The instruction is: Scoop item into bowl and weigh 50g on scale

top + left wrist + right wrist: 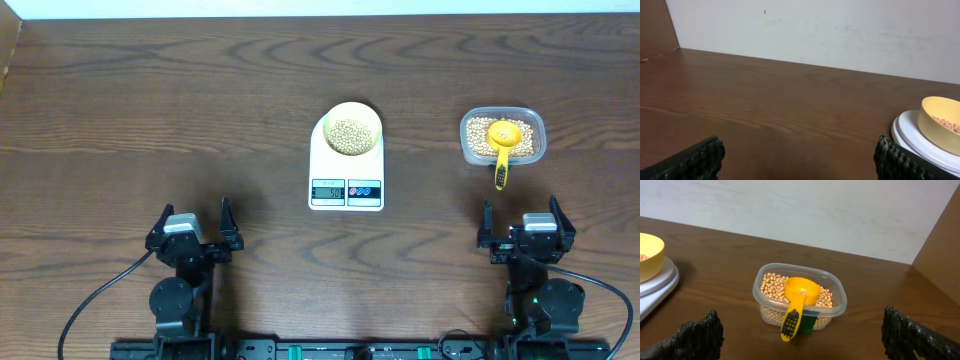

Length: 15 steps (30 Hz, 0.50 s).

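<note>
The pale-yellow bowl [352, 129] holds beige beans [350, 135] and stands on the white scale [346, 175], whose small display is lit. The bowl also shows in the left wrist view [940, 122] and at the left edge of the right wrist view [649, 250]. More beans [774, 286] fill a clear plastic tub [503, 136], with a bright yellow scoop [796, 302] resting in it, handle hanging over the near rim. My left gripper [196, 233] is open and empty near the front left. My right gripper [523, 230] is open and empty, just in front of the tub.
The dark wooden table [180, 120] stretches left of the scale. A white wall [840, 30] runs along the far edge. A brown panel [940, 250] stands at the right side.
</note>
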Tool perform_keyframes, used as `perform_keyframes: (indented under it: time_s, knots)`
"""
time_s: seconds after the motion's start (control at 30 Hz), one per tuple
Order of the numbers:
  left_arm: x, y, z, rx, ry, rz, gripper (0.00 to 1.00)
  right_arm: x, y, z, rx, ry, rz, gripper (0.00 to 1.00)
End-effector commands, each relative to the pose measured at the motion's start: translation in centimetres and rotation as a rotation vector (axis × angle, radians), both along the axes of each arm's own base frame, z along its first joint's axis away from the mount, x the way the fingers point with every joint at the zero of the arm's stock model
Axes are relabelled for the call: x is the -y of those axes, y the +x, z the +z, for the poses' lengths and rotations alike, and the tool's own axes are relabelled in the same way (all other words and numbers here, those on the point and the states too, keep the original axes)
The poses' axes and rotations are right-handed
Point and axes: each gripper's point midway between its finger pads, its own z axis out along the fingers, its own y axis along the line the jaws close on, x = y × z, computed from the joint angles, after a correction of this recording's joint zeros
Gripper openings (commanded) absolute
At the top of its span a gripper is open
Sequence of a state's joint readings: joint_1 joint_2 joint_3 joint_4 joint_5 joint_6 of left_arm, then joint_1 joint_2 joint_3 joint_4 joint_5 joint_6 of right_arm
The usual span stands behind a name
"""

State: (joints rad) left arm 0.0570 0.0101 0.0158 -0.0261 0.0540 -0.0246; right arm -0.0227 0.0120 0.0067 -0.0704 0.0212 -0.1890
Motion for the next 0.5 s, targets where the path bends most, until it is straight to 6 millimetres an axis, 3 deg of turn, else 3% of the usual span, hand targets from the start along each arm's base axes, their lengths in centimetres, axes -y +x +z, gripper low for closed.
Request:
perform_keyframes:
  time_s: [0.0,0.47]
  knots:
    - [0.10,-0.13,-1.61,-0.056,0.032,-0.010,0.98,-0.25,-0.02,-0.05,-0.001,-0.006,0.012,0.99]
    - [-0.05,-0.13,-1.54,-0.054,0.032,-0.002,0.98,-0.25,-0.02,-0.05,-0.001,-0.006,0.012,0.99]
